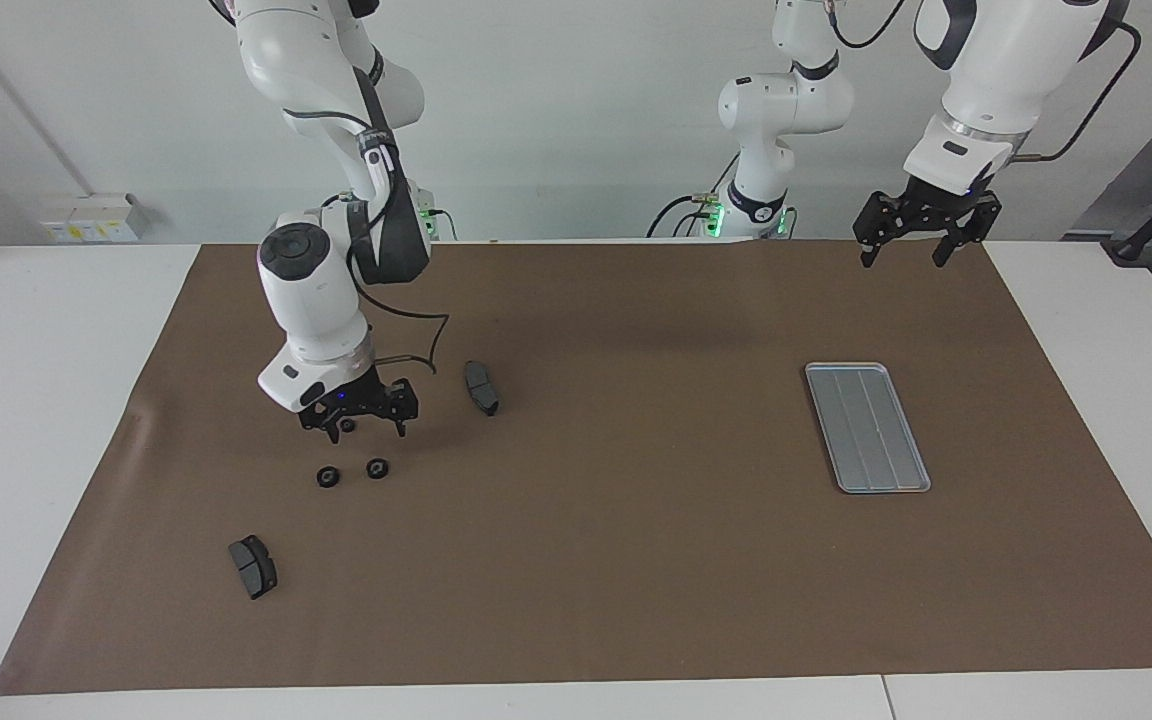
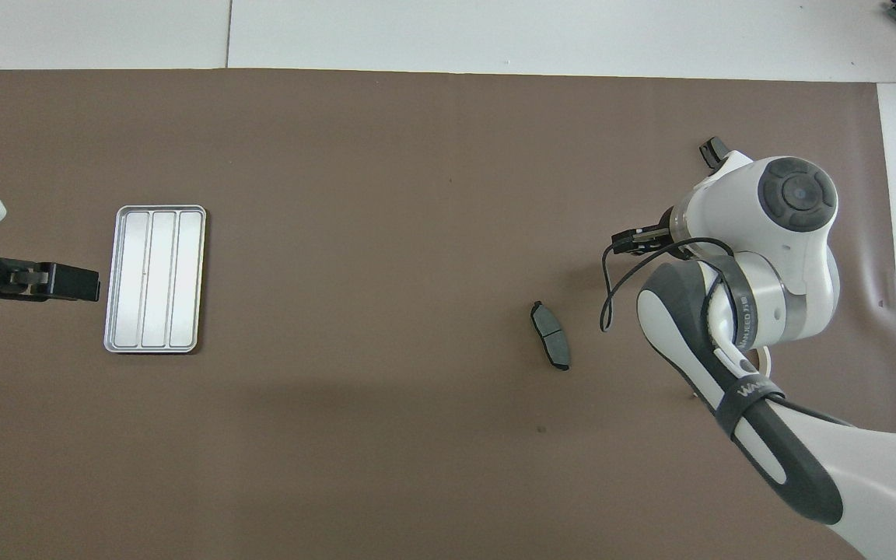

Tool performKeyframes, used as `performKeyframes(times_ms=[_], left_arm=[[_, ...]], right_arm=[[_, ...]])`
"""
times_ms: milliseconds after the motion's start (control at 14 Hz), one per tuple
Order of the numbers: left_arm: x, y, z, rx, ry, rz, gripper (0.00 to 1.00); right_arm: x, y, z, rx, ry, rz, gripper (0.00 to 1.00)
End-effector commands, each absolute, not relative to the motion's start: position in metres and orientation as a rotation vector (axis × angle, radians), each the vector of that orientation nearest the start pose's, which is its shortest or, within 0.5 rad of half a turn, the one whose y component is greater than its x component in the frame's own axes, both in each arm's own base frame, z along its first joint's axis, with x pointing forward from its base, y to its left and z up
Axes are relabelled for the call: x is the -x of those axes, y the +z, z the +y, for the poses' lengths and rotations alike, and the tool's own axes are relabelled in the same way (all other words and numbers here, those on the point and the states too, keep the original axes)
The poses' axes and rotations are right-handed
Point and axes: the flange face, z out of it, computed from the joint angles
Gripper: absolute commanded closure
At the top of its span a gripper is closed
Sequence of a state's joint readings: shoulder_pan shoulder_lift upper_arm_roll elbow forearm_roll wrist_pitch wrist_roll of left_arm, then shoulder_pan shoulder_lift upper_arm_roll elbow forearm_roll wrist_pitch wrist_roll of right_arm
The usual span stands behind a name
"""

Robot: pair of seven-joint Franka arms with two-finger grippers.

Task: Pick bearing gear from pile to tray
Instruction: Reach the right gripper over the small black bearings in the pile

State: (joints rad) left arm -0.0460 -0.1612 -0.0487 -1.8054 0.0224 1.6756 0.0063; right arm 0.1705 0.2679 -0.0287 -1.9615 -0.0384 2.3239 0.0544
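Note:
Three small black bearing gears belong to the pile toward the right arm's end. One gear [image 1: 347,425] shows between the spread fingers of my right gripper [image 1: 368,428], which hangs open some way above the mat, clear of the gears. The other two gears [image 1: 328,477] [image 1: 377,468] lie beside each other, farther from the robots. In the overhead view the right gripper [image 2: 635,239] and its arm cover all three gears. The silver tray [image 1: 866,427] [image 2: 155,278] lies toward the left arm's end. My left gripper [image 1: 904,258] [image 2: 67,281] waits open, high above the mat.
One dark brake pad [image 1: 481,387] [image 2: 550,335] lies beside the right gripper, toward the table's middle. A second brake pad [image 1: 253,566] lies farthest from the robots. The right arm hides the white half-ring bracket in the facing view. A brown mat [image 1: 636,560] covers the table.

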Motion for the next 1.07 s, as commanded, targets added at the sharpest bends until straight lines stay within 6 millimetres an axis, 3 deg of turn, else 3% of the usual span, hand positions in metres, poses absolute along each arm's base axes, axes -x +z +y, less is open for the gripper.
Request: performKeyframes(times_ms=[0,428,998], left_arm=[[-0.501,0.61,-0.047,3.117,-0.061,0.142,0.0],[-0.501,0.609,-0.047,3.117,-0.059,0.142,0.0],[-0.501,0.61,-0.047,3.117,-0.061,0.142,0.0]], right_arm=[[-0.599,0.33,0.08,3.147,-0.138,-0.225,0.0],[-0.604,0.293,0.077,3.137,-0.231,-0.205,0.0],[-0.603,0.29,0.077,3.138,-0.222,-0.207,0.02]])
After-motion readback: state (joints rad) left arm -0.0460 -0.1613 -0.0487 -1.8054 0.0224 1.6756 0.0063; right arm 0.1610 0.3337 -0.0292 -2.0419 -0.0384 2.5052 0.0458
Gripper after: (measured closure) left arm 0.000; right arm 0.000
